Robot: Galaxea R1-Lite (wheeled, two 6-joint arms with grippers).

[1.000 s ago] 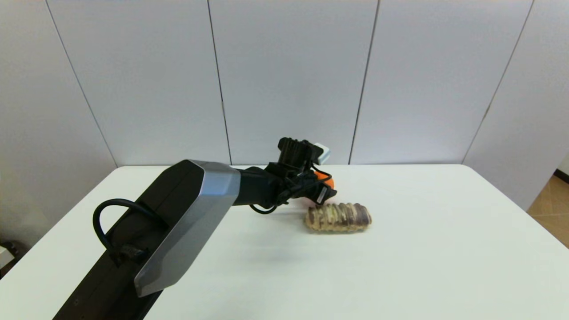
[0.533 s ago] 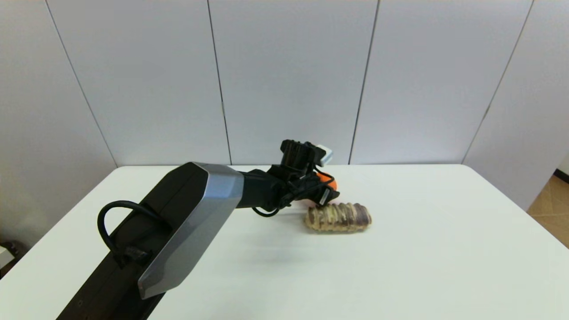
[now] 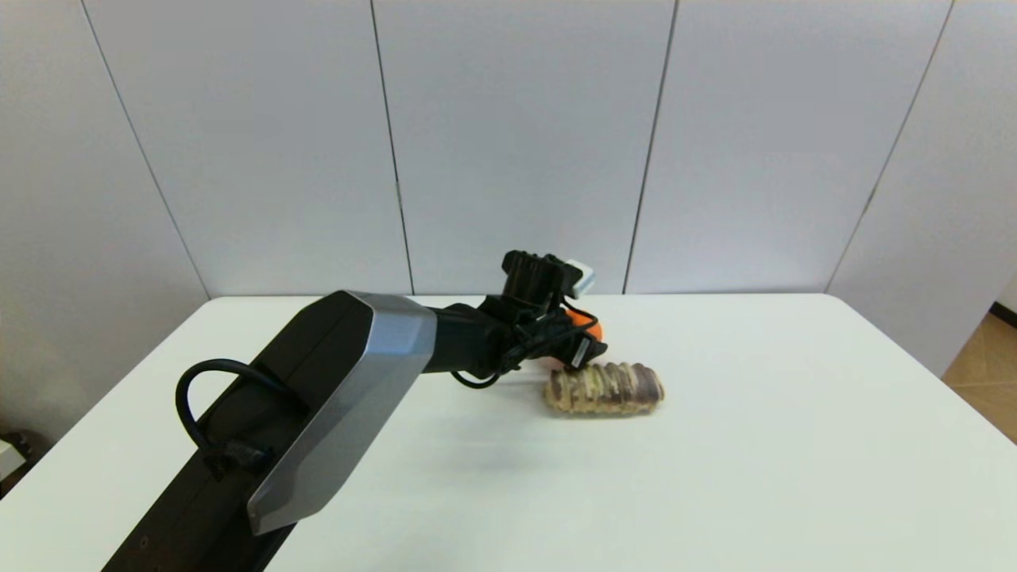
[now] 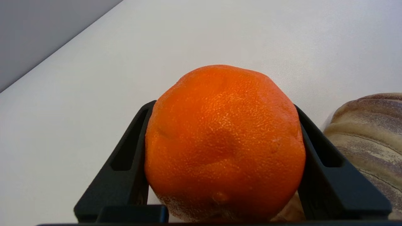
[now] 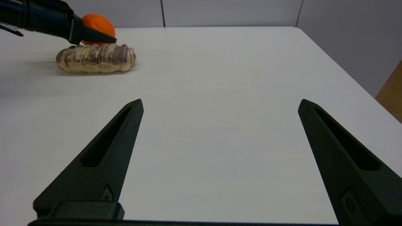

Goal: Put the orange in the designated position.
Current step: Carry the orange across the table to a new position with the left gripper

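Note:
The orange (image 4: 224, 141) is small, round and dimpled, and my left gripper (image 4: 223, 106) is shut on it, one black finger pressing each side. In the head view the orange (image 3: 586, 324) peeks out past the left gripper (image 3: 584, 343) at the table's far middle, just behind the bread roll (image 3: 604, 389). The right wrist view shows the orange (image 5: 98, 24) low over the table beyond the roll. The white tabletop (image 3: 755, 445) carries no mark for the designated position. My right gripper (image 5: 220, 102) is open and holds nothing, near the table's front.
A ridged brown-and-cream bread roll (image 5: 95, 58) lies lengthwise right beside the left gripper's fingers (image 4: 326, 163). Grey wall panels (image 3: 516, 143) stand behind the table's far edge. The table's right edge (image 5: 339, 67) drops off to the floor.
The left arm has shifted slightly to the right with the orange still held. The bread roll has not moved.

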